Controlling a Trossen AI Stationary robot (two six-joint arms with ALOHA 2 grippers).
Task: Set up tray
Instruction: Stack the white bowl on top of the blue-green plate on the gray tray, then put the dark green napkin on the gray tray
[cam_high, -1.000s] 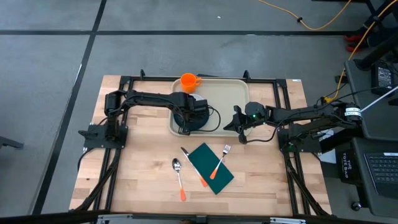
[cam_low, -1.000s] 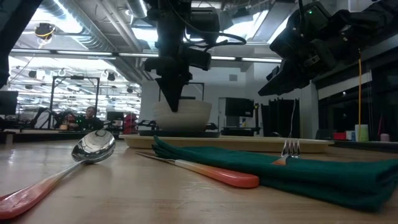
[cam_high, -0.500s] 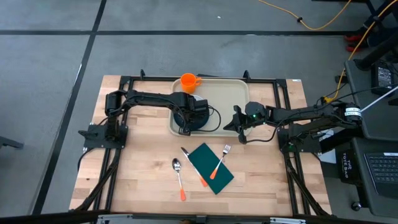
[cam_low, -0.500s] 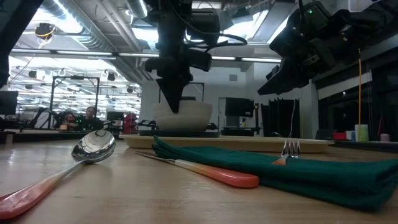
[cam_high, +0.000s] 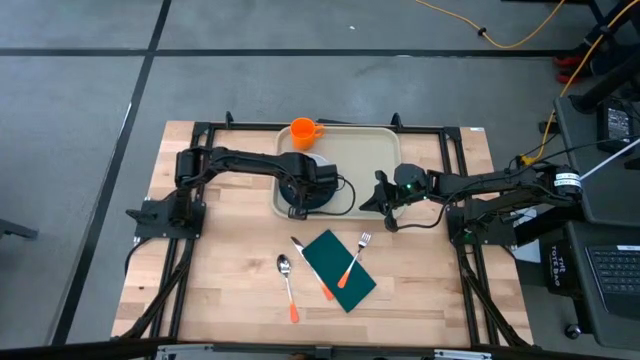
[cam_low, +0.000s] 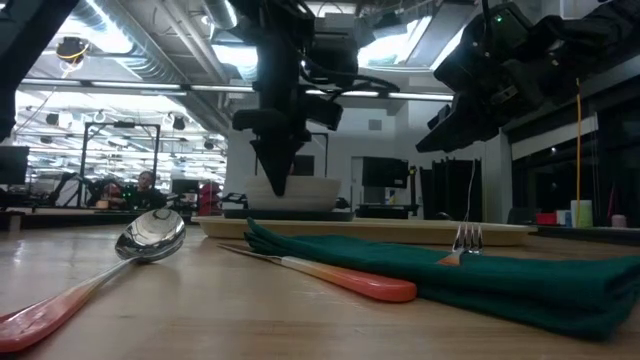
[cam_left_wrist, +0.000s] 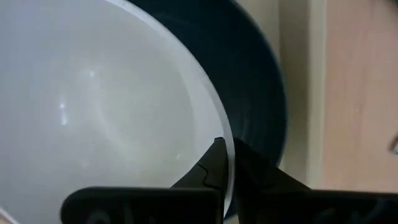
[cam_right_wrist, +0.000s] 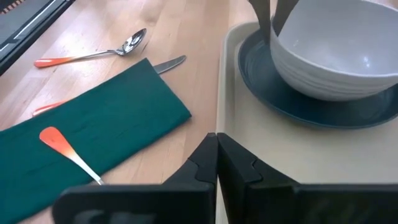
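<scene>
The beige tray (cam_high: 365, 150) lies at the table's far middle. On it stand an orange cup (cam_high: 303, 131) and a dark plate (cam_right_wrist: 298, 102) that bears a white bowl (cam_right_wrist: 336, 56). My left gripper (cam_low: 272, 185) points down at the bowl and is shut on its rim. My right gripper (cam_right_wrist: 216, 146) is shut and hovers over the tray's near right rim (cam_right_wrist: 224, 81), touching nothing. A dark green napkin (cam_high: 338, 270) lies on the table's near middle with a fork (cam_high: 352, 262) on it. My left gripper pinches the white bowl's rim (cam_left_wrist: 225, 134), one finger (cam_left_wrist: 211, 165) inside the bowl and one (cam_left_wrist: 252, 168) outside. The fingers come from above, pointing down, at the rim's near side. The bowl sits upright with its base on the dark plate.
A knife (cam_high: 312, 268) lies along the napkin's left edge, and a spoon (cam_high: 287, 285) with an orange handle lies left of it. Bare wood (cam_high: 225, 250) shows at the near left and the near right. A dark metal frame (cam_high: 440, 130) borders the table.
My left gripper has gone down a little with the bowl's rim in its hold. The bowl stands lower on the dark plate than a second ago. My right arm has kept still.
</scene>
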